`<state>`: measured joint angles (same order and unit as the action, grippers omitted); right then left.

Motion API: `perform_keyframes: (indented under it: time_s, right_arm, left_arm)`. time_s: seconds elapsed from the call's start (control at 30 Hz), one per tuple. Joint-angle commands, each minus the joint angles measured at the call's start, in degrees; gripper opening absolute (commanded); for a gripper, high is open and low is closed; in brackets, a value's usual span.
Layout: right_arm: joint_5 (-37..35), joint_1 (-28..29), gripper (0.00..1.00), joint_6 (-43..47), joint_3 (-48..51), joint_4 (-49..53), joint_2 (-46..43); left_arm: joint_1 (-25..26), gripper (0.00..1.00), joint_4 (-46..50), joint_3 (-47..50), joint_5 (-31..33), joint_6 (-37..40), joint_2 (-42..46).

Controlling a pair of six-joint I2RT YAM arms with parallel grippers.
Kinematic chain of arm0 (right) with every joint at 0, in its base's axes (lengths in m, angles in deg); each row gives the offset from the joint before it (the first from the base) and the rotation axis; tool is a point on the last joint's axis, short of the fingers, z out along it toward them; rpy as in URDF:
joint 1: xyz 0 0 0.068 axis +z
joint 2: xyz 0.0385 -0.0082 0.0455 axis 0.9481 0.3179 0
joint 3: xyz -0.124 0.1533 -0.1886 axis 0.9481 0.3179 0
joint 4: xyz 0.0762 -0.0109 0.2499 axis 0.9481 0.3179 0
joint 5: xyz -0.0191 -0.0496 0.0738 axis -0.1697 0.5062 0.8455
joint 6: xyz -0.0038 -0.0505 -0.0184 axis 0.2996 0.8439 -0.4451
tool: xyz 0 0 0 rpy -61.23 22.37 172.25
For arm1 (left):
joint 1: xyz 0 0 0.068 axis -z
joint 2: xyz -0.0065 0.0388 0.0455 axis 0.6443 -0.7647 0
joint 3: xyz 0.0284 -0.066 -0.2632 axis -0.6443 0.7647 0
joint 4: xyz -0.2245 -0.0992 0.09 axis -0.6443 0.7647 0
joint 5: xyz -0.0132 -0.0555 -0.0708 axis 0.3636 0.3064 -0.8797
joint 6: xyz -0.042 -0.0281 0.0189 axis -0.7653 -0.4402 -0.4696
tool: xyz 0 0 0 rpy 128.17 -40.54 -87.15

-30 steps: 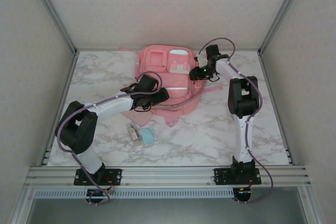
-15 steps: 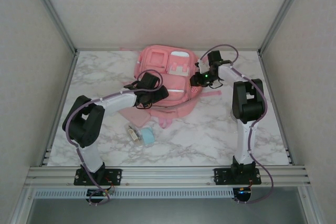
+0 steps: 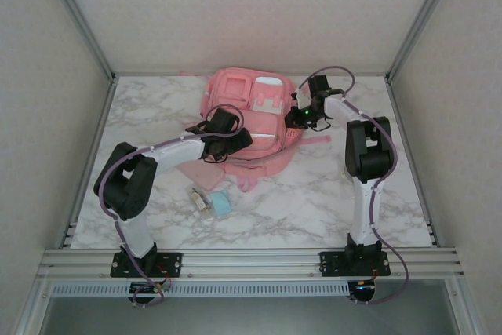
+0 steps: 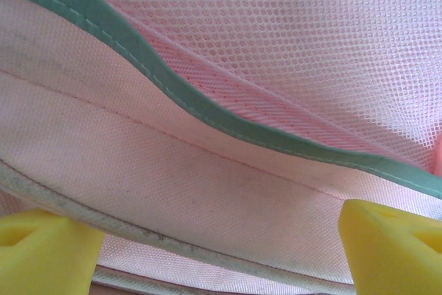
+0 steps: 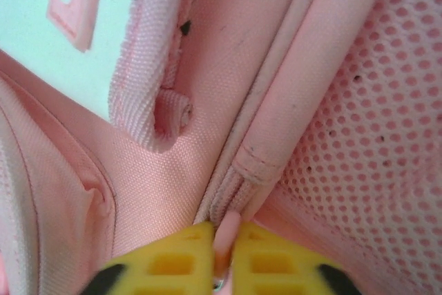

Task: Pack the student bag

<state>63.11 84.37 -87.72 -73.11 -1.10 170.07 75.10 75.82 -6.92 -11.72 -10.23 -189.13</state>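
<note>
The student bag (image 3: 249,119), a large pink backpack, lies flat at the back middle of the table. My right gripper (image 3: 296,118) is at the bag's right edge. In the right wrist view it (image 5: 224,262) is shut on a small pink zipper pull (image 5: 227,236) at the end of a zip, beside pink mesh (image 5: 373,101). My left gripper (image 3: 245,141) rests over the bag's lower left part. In the left wrist view it (image 4: 221,243) is open, its yellow fingers (image 4: 390,243) wide apart, with pink bag fabric (image 4: 207,170) and a green-edged mesh pocket (image 4: 311,46) close in front.
A light blue block (image 3: 222,205) and a small bottle-like item (image 3: 202,198) lie on the marble table (image 3: 314,202) in front of the bag. Aluminium frame rails run along the table's sides and near edge (image 3: 251,260).
My right gripper has closed onto the zipper pull at the bag's right edge. The left arm's elbow drew in early on, then held still with its gripper open.
</note>
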Motion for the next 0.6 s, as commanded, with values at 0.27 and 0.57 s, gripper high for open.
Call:
perform_keyframes:
  time_s: [0.27, 0.57]
  right_arm:
    - [-11.7, 1.4, 0.00, -12.5, 12.8, -4.7, -13.3]
    - [-15.5, 5.3, 0.00, -18.7, 22.0, 0.4, -20.2]
  left_arm:
    - [2.2, 0.86, -12.5, -0.2, 6.0, -5.1, -5.8]
    - [5.0, 0.86, -16.2, -1.1, 13.7, -7.8, -7.8]
